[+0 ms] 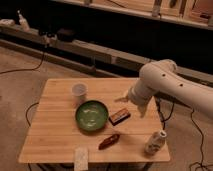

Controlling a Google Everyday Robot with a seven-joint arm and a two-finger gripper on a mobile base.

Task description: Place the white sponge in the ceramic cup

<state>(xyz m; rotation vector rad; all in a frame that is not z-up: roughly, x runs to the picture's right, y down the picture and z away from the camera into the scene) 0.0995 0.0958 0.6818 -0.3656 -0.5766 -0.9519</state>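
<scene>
Gripper (122,99) hangs released and empty just up-right of the green bowl (92,115), white sponge (81,158) lies flat at the wooden table (52,127) edge below the bowl, ceramic cup (79,91) upright just up-left of it, brown block (119,116) just right.
</scene>
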